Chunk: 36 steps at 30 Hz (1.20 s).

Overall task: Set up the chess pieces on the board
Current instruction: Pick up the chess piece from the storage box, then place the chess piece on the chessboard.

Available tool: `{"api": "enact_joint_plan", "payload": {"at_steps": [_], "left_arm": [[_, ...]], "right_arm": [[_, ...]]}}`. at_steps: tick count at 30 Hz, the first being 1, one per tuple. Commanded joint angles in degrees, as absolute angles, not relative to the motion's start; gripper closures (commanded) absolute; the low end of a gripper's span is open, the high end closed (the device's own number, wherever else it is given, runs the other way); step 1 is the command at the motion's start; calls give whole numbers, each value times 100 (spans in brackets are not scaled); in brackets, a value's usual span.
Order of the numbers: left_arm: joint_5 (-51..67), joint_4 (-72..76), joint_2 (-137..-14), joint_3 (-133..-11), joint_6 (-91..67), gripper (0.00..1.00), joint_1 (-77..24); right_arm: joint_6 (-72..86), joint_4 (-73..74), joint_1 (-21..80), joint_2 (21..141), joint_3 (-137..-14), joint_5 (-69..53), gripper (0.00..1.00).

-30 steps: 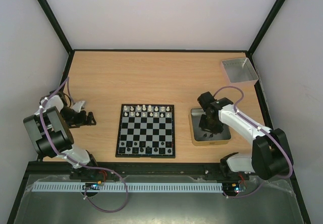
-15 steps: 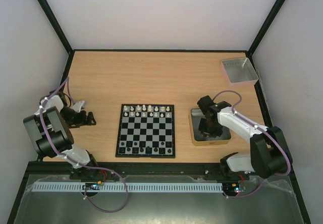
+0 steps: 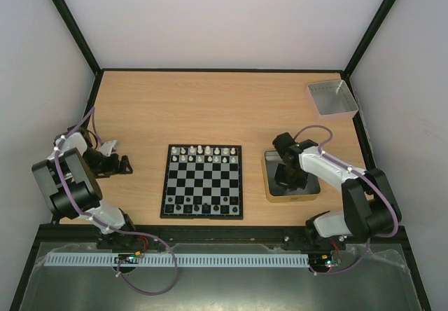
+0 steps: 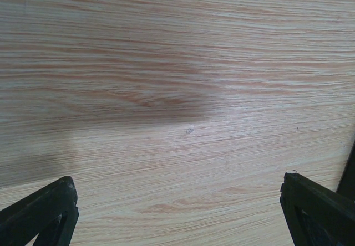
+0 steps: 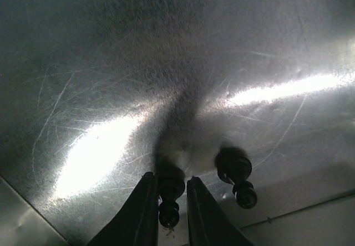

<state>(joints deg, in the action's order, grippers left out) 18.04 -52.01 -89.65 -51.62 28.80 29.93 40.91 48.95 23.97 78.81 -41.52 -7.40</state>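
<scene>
The chessboard (image 3: 203, 181) lies at the table's front middle. White pieces (image 3: 203, 151) fill its far rows and a few black pieces (image 3: 187, 204) stand on its near rows. My right gripper (image 3: 288, 177) reaches down into the metal tin (image 3: 269, 185) right of the board. In the right wrist view its fingers (image 5: 145, 201) are closed on both sides of a black pawn (image 5: 169, 201) standing on the tin floor (image 5: 111, 63). A second black pawn (image 5: 237, 177) stands just to the right. My left gripper (image 3: 126, 164) is open and empty over bare wood (image 4: 177, 201).
A grey square tray (image 3: 332, 99) sits at the back right corner. The tin's near wall (image 5: 310, 218) runs just behind the two pawns. Black frame posts rise along both sides of the table.
My right gripper has sunk lower into the tin and shifted slightly left. The left arm has not moved.
</scene>
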Motion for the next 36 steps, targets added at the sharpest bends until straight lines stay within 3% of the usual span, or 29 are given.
{"api": "enact_joint_plan", "payload": {"at_steps": [1, 7, 17, 21, 27, 36], "left_arm": [[1916, -5374, -8951, -5115, 2952, 1, 3032], [1917, -5373, -8982, -5115, 2953, 1, 3041], [1925, -5376, -8976, -5116, 2955, 1, 3041], [1933, -5374, -8969, -5117, 2963, 1, 3050], [1929, -5374, -8965, -5116, 2964, 1, 3058], [1931, -5377, -8947, -5117, 2962, 1, 3085]], "right_arm": [[3995, 4871, 2369, 7984, -4255, -621, 87], [3990, 4902, 2364, 8022, -4328, -653, 97], [3813, 5730, 2419, 7708, -5290, -268, 98], [3983, 6214, 3345, 7882, -6198, 16, 98], [4308, 6507, 4978, 9073, -7853, -174, 98], [4004, 6430, 6056, 10429, -8905, -474, 98]]}}
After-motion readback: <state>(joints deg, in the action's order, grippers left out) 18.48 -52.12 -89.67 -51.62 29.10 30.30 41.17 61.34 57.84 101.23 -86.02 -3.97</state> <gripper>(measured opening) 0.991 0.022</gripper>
